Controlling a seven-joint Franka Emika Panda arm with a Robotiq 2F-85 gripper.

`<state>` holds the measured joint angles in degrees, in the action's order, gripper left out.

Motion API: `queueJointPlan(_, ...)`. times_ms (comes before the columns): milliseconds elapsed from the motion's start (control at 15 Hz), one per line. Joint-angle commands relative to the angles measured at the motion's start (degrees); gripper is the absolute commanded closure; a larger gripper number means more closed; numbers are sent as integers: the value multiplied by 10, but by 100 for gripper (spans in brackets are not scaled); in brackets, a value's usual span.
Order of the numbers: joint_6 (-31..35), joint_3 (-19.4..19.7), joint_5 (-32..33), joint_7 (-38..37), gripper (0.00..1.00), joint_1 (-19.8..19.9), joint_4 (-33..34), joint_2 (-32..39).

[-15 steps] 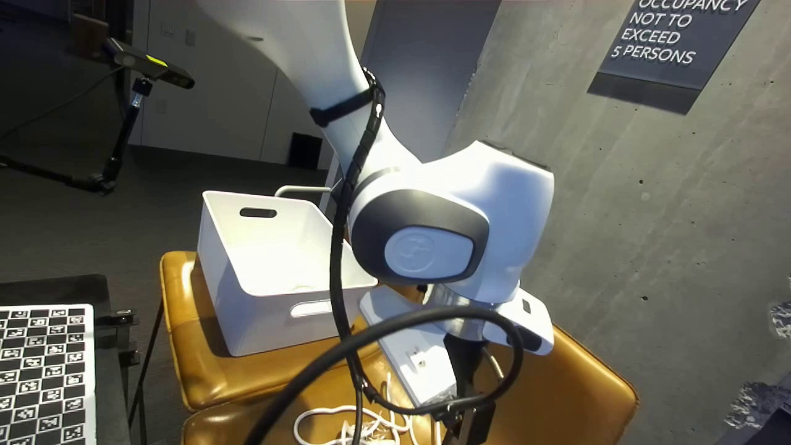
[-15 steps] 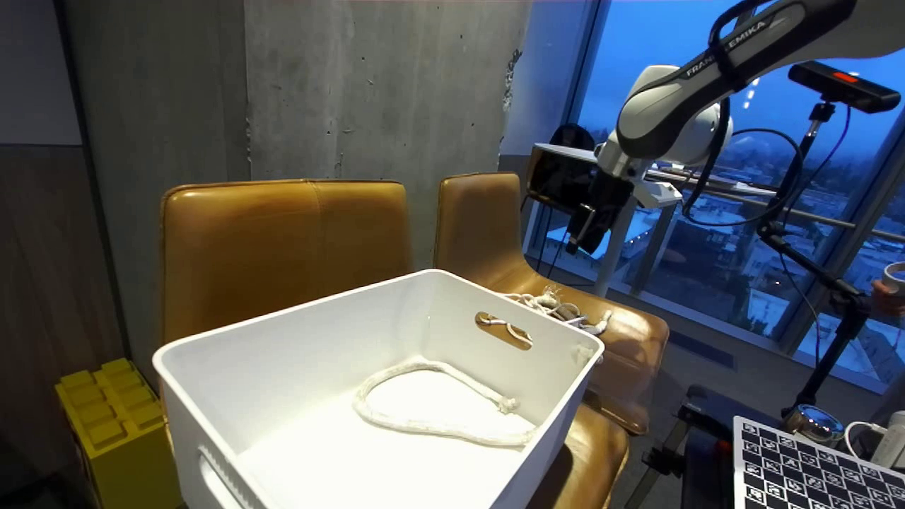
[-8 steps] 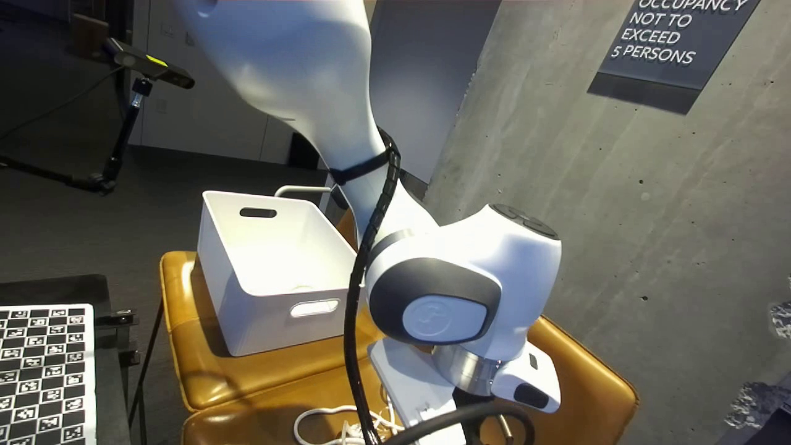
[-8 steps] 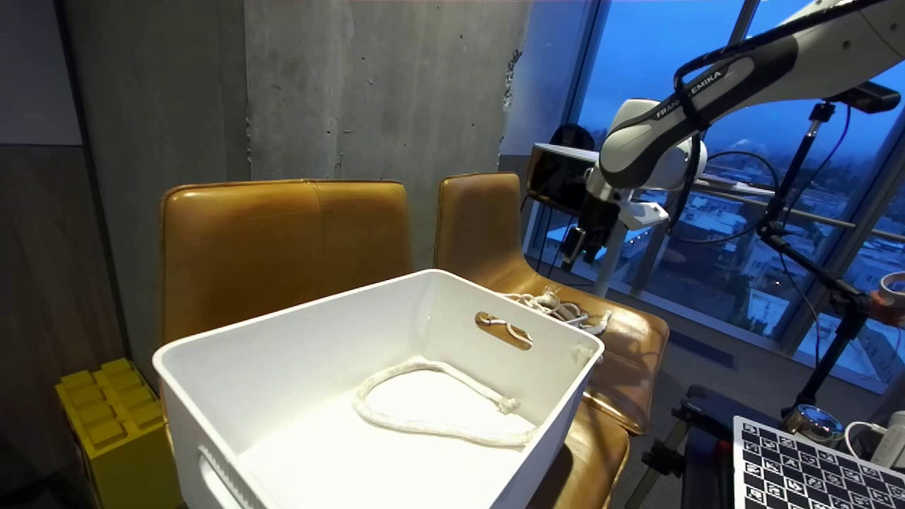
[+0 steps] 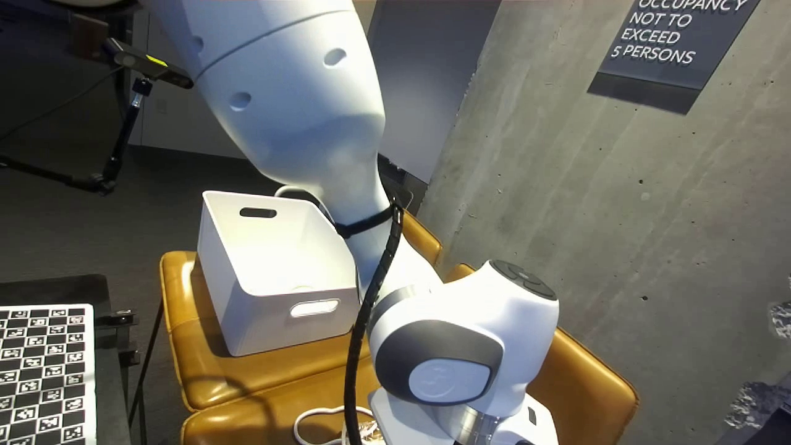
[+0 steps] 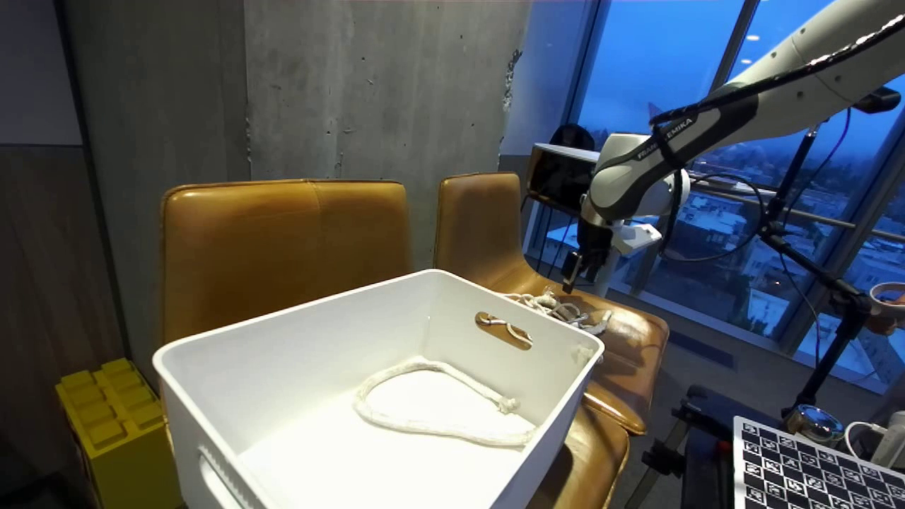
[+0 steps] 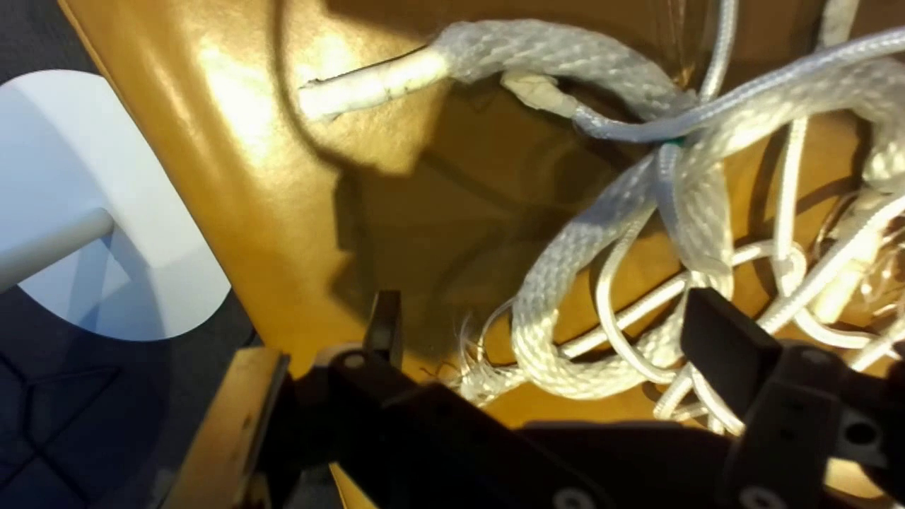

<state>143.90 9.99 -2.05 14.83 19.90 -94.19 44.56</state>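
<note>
We see the arm (image 6: 785,92) slanting down from the upper right in an exterior view, its wrist bent so that the gripper points downward above the seat of a tan chair (image 6: 633,336). On the neighbouring chair (image 6: 283,247) we find an open white bin (image 6: 318,346) with a single pale rope (image 6: 417,426) lying on its bottom, curved into a wide loop. The tangle of white ropes (image 7: 700,212) lies on the first seat, near the gripper (image 7: 544,311), whose two fingers stand well apart above it. In the wrist view we make out a thick braided rope (image 7: 594,230) coiled in a loop, with thinner, smoother cords (image 7: 790,184) crossing over and around it. Among the smallest details, we notice a wrapped, whitish end (image 7: 385,81) resting on the leather and a frayed end (image 7: 488,382) with loose fibres.
</note>
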Motion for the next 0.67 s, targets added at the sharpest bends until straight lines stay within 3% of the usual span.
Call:
queueJointPlan(0,0,2,13,-24,0,9,57,50)
queueJointPlan(600,-3,10,22,-70,0,3,132,127)
